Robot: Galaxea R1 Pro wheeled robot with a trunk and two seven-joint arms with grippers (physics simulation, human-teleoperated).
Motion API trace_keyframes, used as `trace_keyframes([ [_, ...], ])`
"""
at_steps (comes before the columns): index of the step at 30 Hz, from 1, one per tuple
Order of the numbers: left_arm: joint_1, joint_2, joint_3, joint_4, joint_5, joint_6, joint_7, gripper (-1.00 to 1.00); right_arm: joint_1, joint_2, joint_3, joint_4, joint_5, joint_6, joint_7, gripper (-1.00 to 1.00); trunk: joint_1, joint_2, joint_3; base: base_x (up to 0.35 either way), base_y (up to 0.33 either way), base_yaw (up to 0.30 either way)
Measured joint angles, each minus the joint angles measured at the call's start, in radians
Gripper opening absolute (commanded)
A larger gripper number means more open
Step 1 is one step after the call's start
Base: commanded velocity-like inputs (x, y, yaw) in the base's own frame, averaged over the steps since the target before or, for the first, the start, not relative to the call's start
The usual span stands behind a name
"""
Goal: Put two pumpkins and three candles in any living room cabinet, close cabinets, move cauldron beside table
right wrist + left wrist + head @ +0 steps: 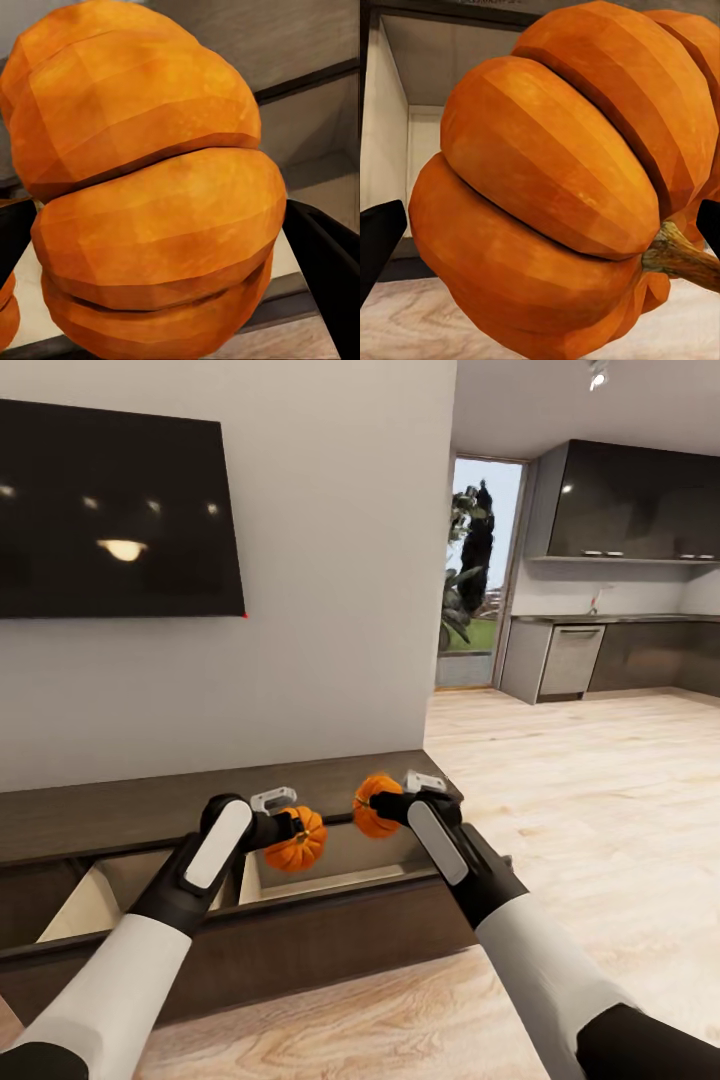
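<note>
Two bright-orange ribbed pumpkins hang over the open cabinet (330,935). My left gripper (292,832) is shut on one pumpkin (297,841), which looms large in the left wrist view (555,187) with its brown stem (682,259) showing. My right gripper (382,808) is shut on the other pumpkin (373,805), close up in the right wrist view (150,195) between dark fingers (330,262). The cabinet is a long, low dark-brown unit against the white wall, with pulled-out fronts and a light wooden interior (350,865) beneath both pumpkins. Candles, cauldron and table are out of view.
A black TV (115,510) hangs on the wall above the cabinet. Light wooden floor (560,780) stretches to the right toward a dark grey kitchen (620,650) and a glass door (480,570).
</note>
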Motion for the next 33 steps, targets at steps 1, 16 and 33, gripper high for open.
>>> trace_keyframes([
  [1,0.0,0.0,-0.004,0.006,0.0,-0.002,0.0,-1.0,0.0,0.0,0.004,0.008,0.0,-0.001,-0.001,-1.0,0.0,0.0,0.0,0.0,0.0,0.0],
  [16,0.0,0.0,-0.126,0.073,-0.003,-0.127,-0.007,-1.0,-0.001,0.0,0.012,0.103,0.007,-0.006,-0.004,-1.0,0.0,0.0,0.0,0.0,0.0,0.0],
  [33,0.0,0.0,-0.158,0.095,-0.002,-0.162,-0.01,-1.0,0.0,0.0,0.012,0.099,0.005,-0.023,0.004,-1.0,0.0,0.0,0.0,0.048,0.0,0.0],
])
